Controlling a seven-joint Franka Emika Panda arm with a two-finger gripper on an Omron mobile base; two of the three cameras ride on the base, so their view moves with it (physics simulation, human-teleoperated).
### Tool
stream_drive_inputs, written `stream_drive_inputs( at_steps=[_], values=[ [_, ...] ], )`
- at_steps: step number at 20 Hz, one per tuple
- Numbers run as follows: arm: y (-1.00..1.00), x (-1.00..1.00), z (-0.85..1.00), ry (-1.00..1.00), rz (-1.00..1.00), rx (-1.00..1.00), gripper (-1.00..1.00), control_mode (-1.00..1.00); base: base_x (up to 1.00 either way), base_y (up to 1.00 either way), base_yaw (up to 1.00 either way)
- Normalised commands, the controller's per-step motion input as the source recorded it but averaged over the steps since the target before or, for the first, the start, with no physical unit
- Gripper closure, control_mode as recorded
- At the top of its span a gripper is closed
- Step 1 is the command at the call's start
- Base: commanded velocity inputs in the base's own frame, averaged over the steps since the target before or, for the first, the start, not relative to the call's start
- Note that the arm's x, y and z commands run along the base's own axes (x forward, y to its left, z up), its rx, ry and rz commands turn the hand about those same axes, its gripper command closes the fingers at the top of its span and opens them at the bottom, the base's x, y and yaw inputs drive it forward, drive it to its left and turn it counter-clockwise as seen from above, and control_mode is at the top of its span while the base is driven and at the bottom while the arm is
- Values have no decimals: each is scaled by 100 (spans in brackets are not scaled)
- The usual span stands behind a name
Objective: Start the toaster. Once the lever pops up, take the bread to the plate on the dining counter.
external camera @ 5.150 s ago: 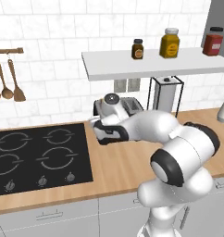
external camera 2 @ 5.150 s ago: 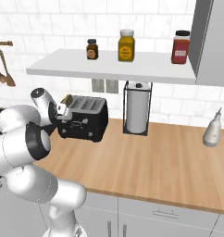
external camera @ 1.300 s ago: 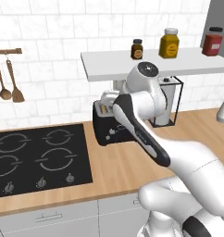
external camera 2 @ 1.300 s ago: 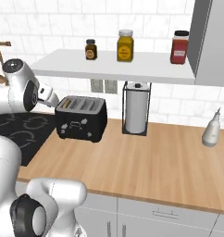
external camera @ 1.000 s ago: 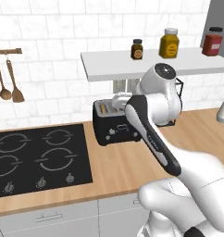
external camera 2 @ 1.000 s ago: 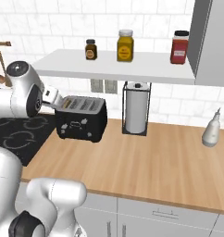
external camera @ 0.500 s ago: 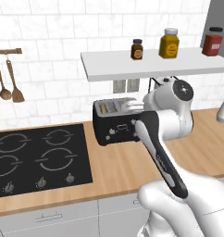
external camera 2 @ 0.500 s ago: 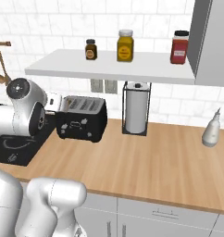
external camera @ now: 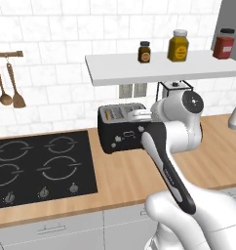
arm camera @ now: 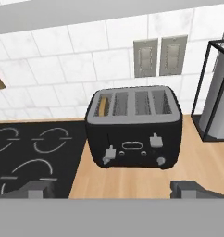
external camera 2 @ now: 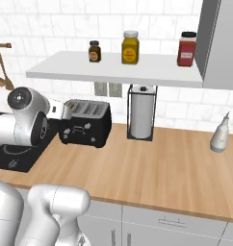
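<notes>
**Toaster lever already pressed, jaws wide**

White tiled wall behind, wood worktop (external camera 2: 161, 168) below. Going left to right in the left base view: hanging wooden spoons (external camera: 11, 88), then a black hob (external camera: 42, 166), then the toaster (external camera: 121, 128) against the wall, then a paper towel holder (external camera 2: 141, 113) under the shelf (external camera: 159, 72), then a pale bottle (external camera 2: 219, 134) at the far right. On the shelf, three jars (external camera 2: 130, 47): dark, yellow, red.

Gripper (arm camera: 116, 189) hovering in front of the toaster and a little above the worktop, spread fully apart, holding nothing, both fingertips (arm camera: 37, 190) low in the hand view with the toaster's front between and beyond them. Bread (arm camera: 102, 105) seen in the leftmost slot as a brown edge, sunk low; other slots look empty.

Probably the wait after the push. To do it well: watch the left lever (arm camera: 109, 153), the one nearest under the loaded slot, not the right one. It is already down, so keep clear and wait for it to pop up, avoid shoving the toaster backward toward the wall.

No brand, label or writing legible anywhere; jar labels too small to read.
</notes>
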Motion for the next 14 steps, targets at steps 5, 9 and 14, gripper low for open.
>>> stream_drive_inputs(
  at_steps=[5, 9, 14],
  values=[
    [0, 0, 0, 0, 0, 0, -100, -100, 0, 0, 0],
    [0, 0, 0, 0, 0, 0, -100, -100, 0, 0, 0],
    [0, 0, 0, 0, 0, 0, -100, -100, 0, 0, 0]
  ],
)
